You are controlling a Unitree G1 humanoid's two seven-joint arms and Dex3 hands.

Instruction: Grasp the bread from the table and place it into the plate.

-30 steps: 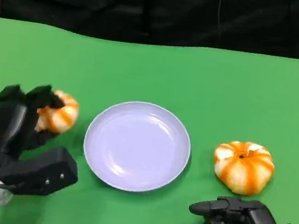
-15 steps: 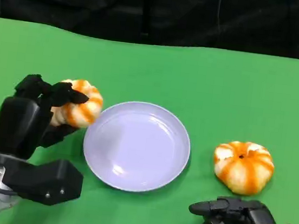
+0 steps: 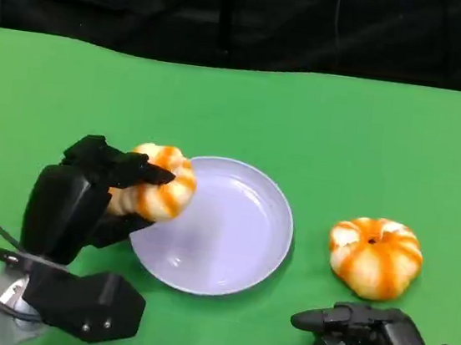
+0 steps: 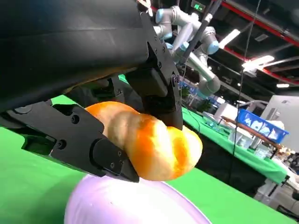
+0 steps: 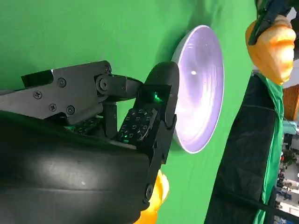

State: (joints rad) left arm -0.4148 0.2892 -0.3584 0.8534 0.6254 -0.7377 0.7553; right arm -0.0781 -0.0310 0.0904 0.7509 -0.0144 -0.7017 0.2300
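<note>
1. Over the left rim of the round pale lilac plate (image 3: 223, 231), the left black robot hand (image 3: 84, 197) grips an orange-and-cream pumpkin-shaped bread roll (image 3: 157, 190) with fingers wrapped above and below it.
2. From the left wrist view, the held roll (image 4: 149, 142) hangs just above the plate's edge (image 4: 117, 205), apart from its surface, pinched between black fingers (image 4: 84, 140).
3. On the green tabletop (image 3: 344, 136), a second orange-and-cream pumpkin-shaped roll (image 3: 375, 256) lies right of the plate, near it but not touching.
4. At the lower right, the right black robot hand (image 3: 361, 340) rests low by the table just in front of that second roll, holding nothing; its fingers are loosely extended toward the plate and apart.
5. Across the far table edge hangs a black cloth backdrop (image 3: 233, 13).
</note>
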